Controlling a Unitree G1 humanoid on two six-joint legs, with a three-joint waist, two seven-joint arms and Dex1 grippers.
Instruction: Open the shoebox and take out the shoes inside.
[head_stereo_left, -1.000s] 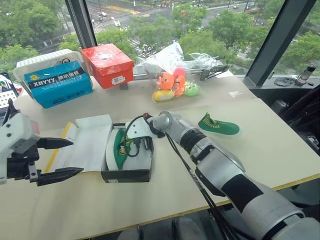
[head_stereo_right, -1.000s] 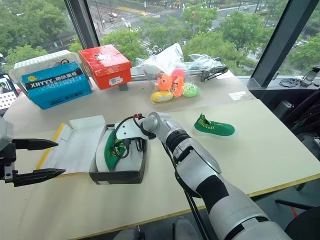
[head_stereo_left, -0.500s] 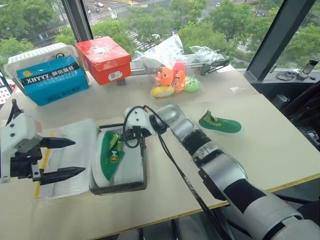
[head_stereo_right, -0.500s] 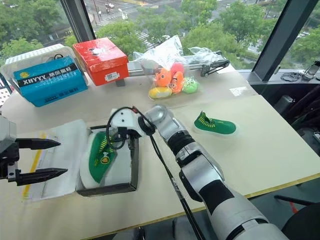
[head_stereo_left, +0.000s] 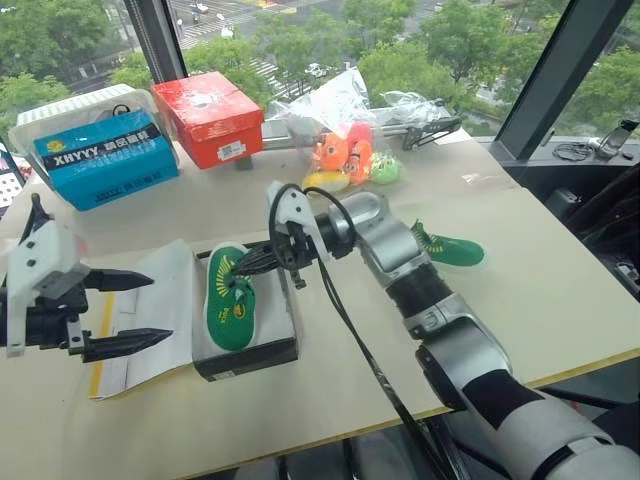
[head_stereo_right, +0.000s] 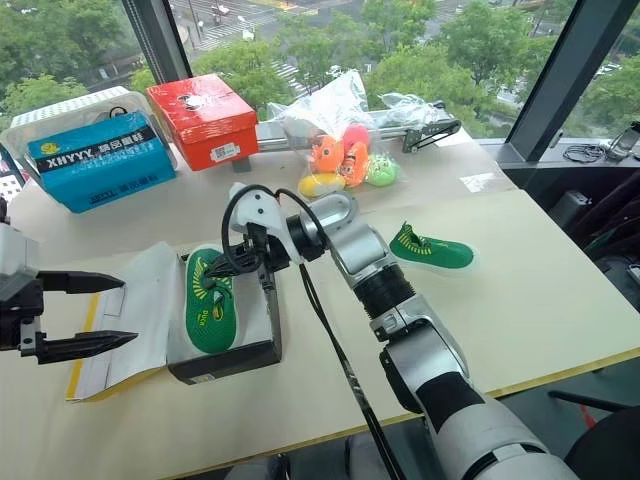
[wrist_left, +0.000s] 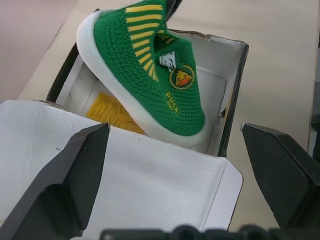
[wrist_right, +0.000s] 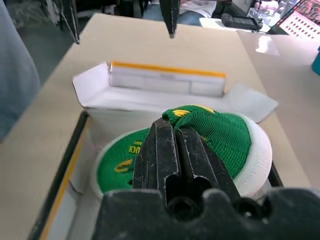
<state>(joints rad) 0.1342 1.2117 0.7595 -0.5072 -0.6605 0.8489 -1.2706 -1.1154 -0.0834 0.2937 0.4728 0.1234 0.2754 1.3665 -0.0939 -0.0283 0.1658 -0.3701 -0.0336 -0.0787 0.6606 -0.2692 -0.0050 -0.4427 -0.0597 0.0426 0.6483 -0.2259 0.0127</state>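
Left gripper (head_stereo_left: 125, 312): fingers spread wide, holding nothing, poised beside the folded-back lid of the open shoebox (head_stereo_left: 250, 352) near the table's (head_stereo_left: 560, 300) front edge. Right gripper (head_stereo_left: 243, 268): fingers pinched together on the collar of one green shoe (head_stereo_left: 230, 305), tilted with its heel raised over the box's white interior. Farther back: second green shoe (head_stereo_left: 452, 249) lying on the table; beyond it, bagged plush toys (head_stereo_left: 345, 155), red box (head_stereo_left: 212, 117) and blue box (head_stereo_left: 105, 160) along the window.

- I see a pale wooden table (head_stereo_left: 560, 300).
- On it: the open shoebox (head_stereo_left: 250, 345), lid folded flat to its left.
- One green shoe (head_stereo_left: 450, 248) lies to the right, well apart.
- Far side: blue box (head_stereo_left: 105, 165), red box (head_stereo_left: 215, 118), bagged plush toys (head_stereo_left: 350, 160).
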